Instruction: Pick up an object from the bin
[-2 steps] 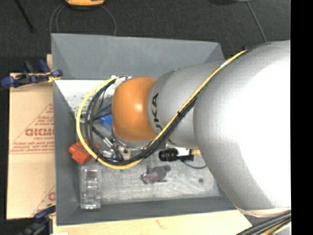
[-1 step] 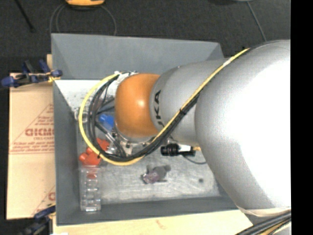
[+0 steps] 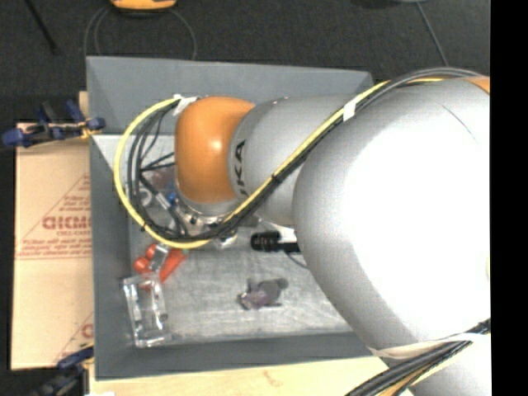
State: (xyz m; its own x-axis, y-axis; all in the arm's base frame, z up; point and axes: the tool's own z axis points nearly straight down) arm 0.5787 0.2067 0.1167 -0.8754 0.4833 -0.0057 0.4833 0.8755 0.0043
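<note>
The grey metal body of my gripper [image 3: 195,219] shows just under the orange wrist cover, over the left half of the bin. Right below and to its left lies an orange-red plastic thing [image 3: 162,261], close to the gripper but apart from it as far as I can see. A clear plastic box [image 3: 145,310] stands in the bin's near left corner. A small grey-purple thing [image 3: 264,293] lies on the bin floor towards the middle front. A short black cylinder [image 3: 270,241] lies at the arm's lower edge.
The arm, with its orange cover and looped yellow and black cables, hides the back and right of the bin. A small blue bit [image 3: 171,196] shows among the cables. Bare bin floor lies between the clear box and the grey-purple thing.
</note>
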